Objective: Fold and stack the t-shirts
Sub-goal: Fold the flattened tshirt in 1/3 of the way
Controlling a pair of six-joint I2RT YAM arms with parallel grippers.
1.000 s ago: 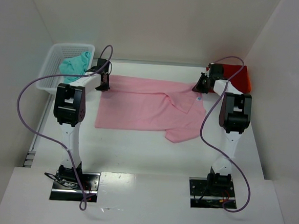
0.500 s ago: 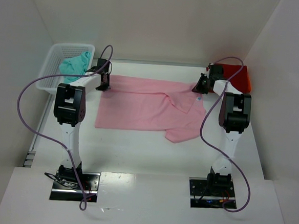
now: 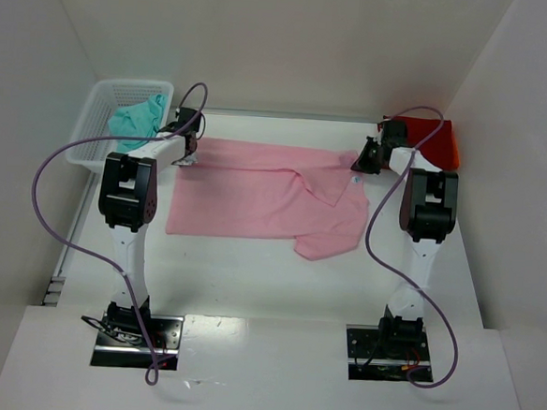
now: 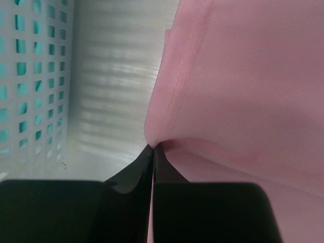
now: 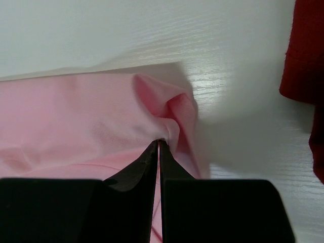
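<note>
Top external view: the light pink t-shirt (image 3: 264, 200) is partly folded on the table (image 3: 250, 278). Its far corners are pinched by the clenched left gripper (image 3: 188, 153) and right gripper (image 3: 361, 163). The teal t-shirt (image 3: 134, 118) is held in the basket (image 3: 100, 104); the red t-shirt (image 3: 438, 141) is placed far right.

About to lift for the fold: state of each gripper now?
Left gripper: shut on the pink t-shirt, at its far left corner.
Right gripper: shut on the same shirt, at its far right edge.
</note>
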